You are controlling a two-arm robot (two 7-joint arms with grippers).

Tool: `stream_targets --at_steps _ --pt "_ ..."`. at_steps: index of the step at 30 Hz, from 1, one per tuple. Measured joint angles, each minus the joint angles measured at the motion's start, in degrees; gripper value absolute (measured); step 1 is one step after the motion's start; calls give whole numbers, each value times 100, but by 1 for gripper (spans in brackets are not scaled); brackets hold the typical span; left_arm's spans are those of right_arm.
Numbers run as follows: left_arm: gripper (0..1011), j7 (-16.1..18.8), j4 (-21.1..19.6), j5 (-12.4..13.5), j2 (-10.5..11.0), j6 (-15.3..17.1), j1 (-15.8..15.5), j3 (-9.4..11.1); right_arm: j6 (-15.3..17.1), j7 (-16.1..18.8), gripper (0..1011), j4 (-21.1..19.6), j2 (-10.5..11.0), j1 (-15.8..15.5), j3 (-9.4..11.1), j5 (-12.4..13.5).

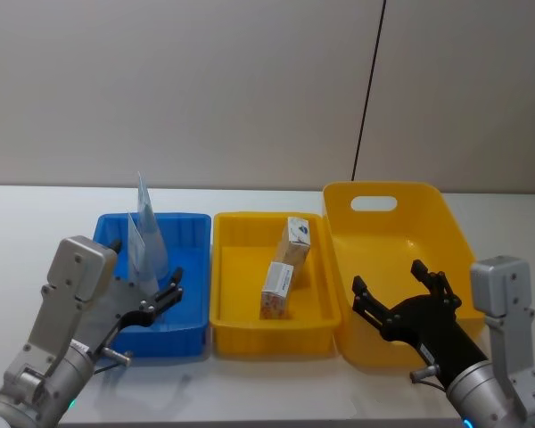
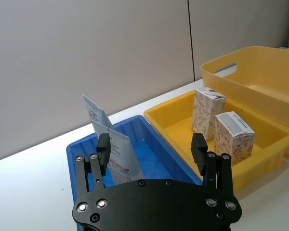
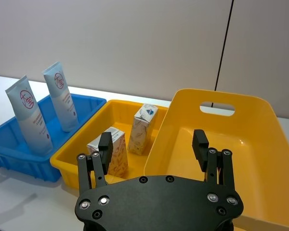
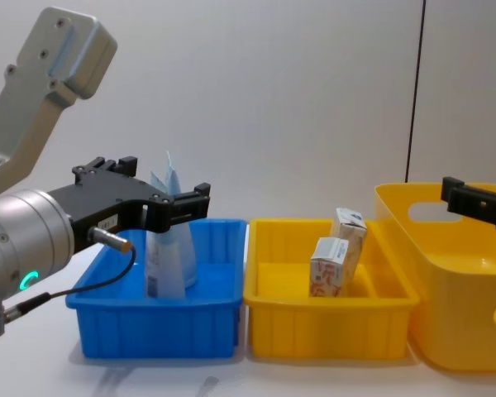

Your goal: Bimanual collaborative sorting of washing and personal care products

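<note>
Two pale blue-white tubes (image 1: pixel 144 234) (image 3: pixel 26 115) (image 4: pixel 169 244) stand upright on their caps in the blue bin (image 1: pixel 189 219) (image 4: pixel 149 331). Two cartons (image 1: pixel 296 239) (image 1: pixel 276 289) (image 3: pixel 143 127) (image 4: pixel 328 266) stand in the shallow yellow tray (image 1: pixel 267 343) (image 4: pixel 331 331). My left gripper (image 1: pixel 144 266) (image 2: pixel 151 144) (image 4: pixel 153 182) hovers open over the blue bin's near left side, with the tubes (image 2: pixel 119 153) just ahead of its fingers and untouched. Over the near rim of the large yellow bin (image 1: pixel 428 201) (image 3: pixel 260 144), my right gripper (image 1: pixel 389 276) (image 3: pixel 152 139) is open and holds nothing.
The three containers sit side by side on a white table (image 1: pixel 36 214) against a grey wall. The large yellow bin (image 4: pixel 471 331) has a handle slot (image 1: pixel 374 203) in its far wall. A dark seam runs down the wall behind it.
</note>
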Motion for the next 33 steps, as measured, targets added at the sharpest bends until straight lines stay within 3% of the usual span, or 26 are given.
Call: stream_targets --at_steps 25,33 --pt "1002 -8 10 -4 -5 -4 -2 -5 0 0 1001 0 0 0 0 0" --pt "1002 -187 73 -134 -7 -30 -31 -66 0 0 1001 0 0 0 0 0"
